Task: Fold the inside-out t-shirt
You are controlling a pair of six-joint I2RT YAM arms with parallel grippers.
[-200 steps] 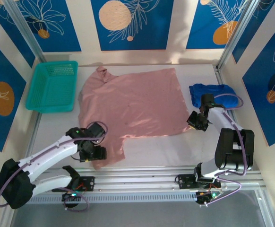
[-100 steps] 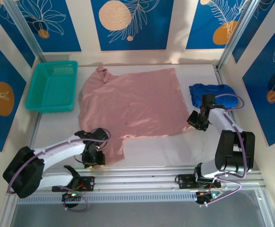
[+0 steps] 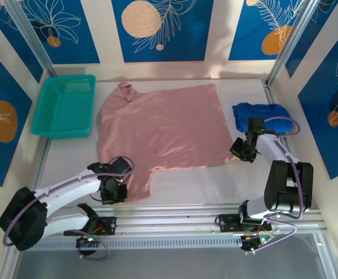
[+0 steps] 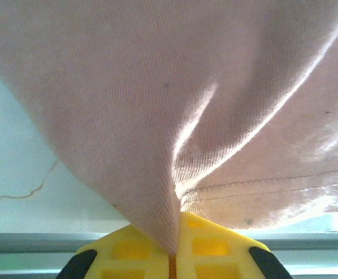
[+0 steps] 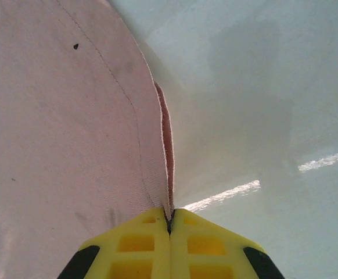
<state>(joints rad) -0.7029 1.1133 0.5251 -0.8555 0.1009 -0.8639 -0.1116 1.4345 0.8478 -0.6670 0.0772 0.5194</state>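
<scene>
Left gripper (image 4: 173, 247) closed on the near-left flap, and right gripper (image 5: 170, 224) closed on the near-right corner, of the inside-out t-shirt (image 3: 163, 128) lying spread on the worktop (image 3: 204, 183): soft, light, limp cloth, likely to sag, best held at its edges.

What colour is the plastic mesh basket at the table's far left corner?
Teal; the plastic mesh basket shows best in the top external view.

left gripper (image 3: 115, 192) closed, right gripper (image 3: 241, 150) closed
</scene>
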